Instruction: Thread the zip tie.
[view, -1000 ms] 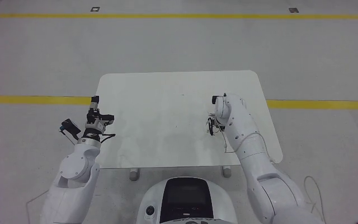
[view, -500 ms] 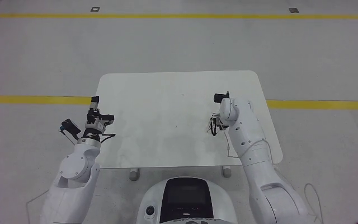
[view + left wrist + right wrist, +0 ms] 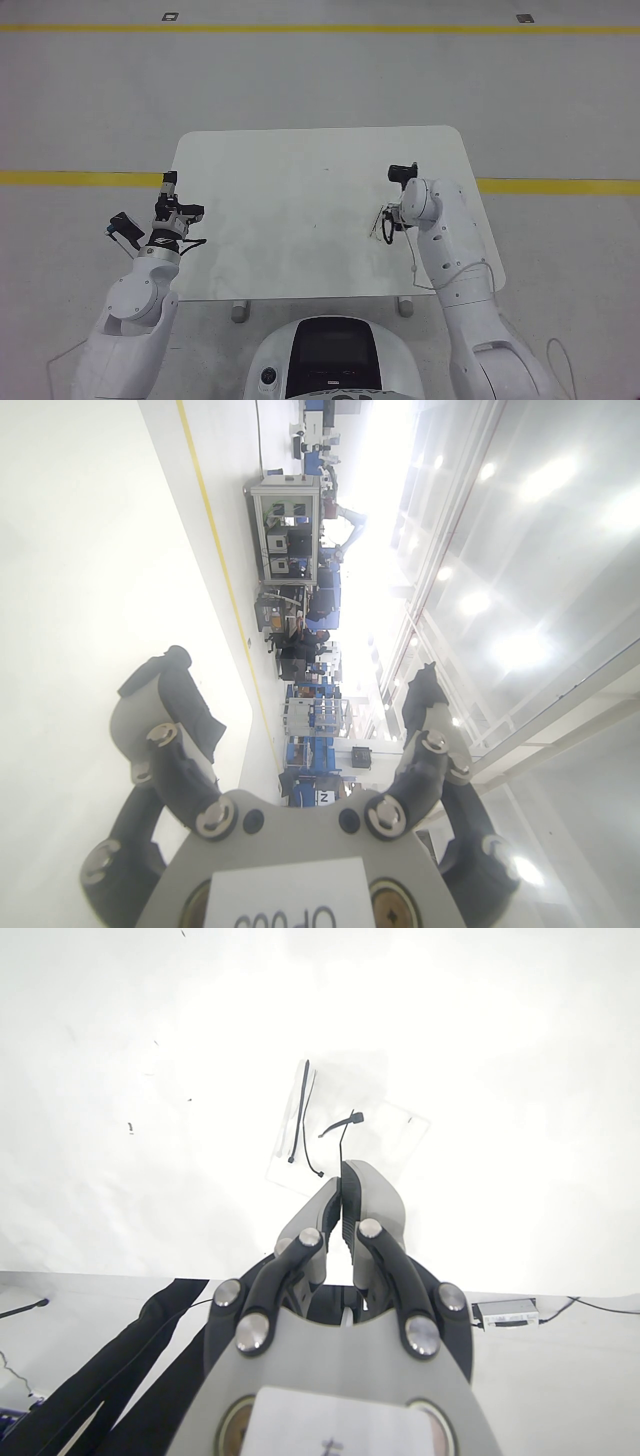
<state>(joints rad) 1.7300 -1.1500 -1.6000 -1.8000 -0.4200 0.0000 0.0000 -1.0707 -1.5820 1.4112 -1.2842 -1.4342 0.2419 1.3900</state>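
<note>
Drifting slightly toward the right edge of the counter (image 3: 300, 190), with the right gripper (image 3: 341, 1176) keeping its fingers clenched on a black zip tie (image 3: 343, 1140) above the clear bag (image 3: 405, 1128) of spare ties (image 3: 300, 1113). Holding the left gripper (image 3: 297, 665) released and empty by the left edge; threading likely not yet begun.

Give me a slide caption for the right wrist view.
Right gripper shut on a black zip tie over a clear bag with two more ties on the white table.
</note>
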